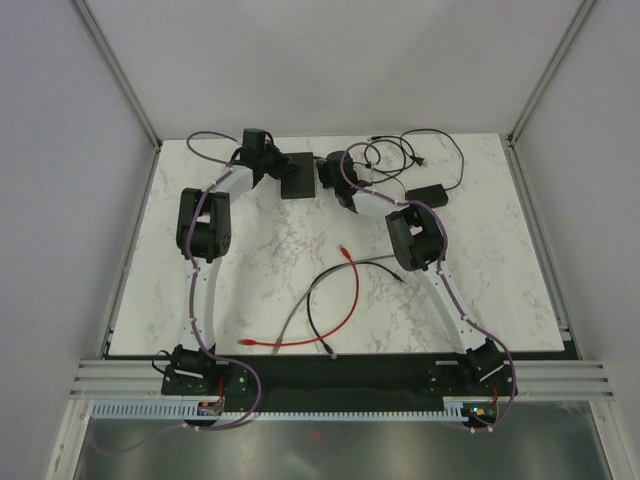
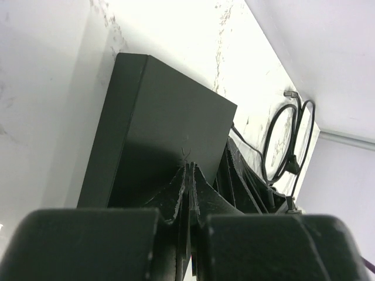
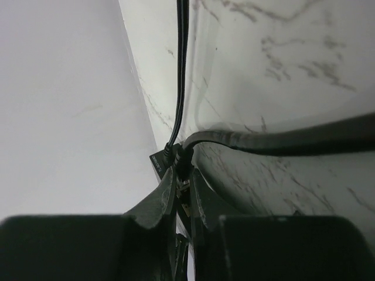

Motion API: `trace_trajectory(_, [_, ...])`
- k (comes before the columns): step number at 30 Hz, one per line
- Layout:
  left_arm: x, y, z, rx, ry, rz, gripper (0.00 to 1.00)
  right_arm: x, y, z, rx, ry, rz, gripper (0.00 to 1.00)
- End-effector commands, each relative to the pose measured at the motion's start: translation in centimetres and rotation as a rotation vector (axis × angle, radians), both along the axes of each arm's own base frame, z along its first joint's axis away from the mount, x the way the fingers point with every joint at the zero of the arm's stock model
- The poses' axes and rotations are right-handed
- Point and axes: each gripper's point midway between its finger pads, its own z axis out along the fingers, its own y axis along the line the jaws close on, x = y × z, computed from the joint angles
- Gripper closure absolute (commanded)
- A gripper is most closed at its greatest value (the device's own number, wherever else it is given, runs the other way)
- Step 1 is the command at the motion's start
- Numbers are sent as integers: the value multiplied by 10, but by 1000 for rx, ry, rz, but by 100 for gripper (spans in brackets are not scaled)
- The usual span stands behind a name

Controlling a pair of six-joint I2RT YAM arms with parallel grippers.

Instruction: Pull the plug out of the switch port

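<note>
Left wrist: switch [image 2: 170, 117] against hand [image 2: 188, 167]

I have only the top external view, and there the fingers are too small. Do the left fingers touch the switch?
Observer: Yes. In the left wrist view the left fingers are shut, with their tips on the broad face of the switch.
Operator: And the right fingers?
Observer: The right wrist view shows the right fingers closed on the plug at the switch's edge.
Operator: Is only one cable there?
Observer: No, two: a thin black cable and a thicker cable reach that edge.
</note>
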Motion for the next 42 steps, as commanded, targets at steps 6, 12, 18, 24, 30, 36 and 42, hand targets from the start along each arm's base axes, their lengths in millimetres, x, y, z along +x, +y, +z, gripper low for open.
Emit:
trace_trajectory(6, [-34,19,-57,151,185,78,98,-27,-53,-26,-80,111,-90,100])
trace_trajectory(12, [-33,20,-58,160,179,68,98,-23,-49,-20,-39,82,49,100])
trace_trajectory(18, [-28,8,-31,119,123,-11,98,-39,-10,22,17,2,303,100])
trace_trajectory(24, [-40,-2,29,93,30,-113,98,-84,13,104,138,-167,624,100])
trace_trajectory(30, [-69,-3,79,150,-10,-218,98,-132,22,202,284,-378,827,100])
trace_trajectory(36, [-106,5,107,207,-41,-252,97,-166,5,282,446,-510,845,100])
trace_trajectory(42, [-152,24,108,321,-10,-294,98,-198,-16,344,578,-622,861,100])
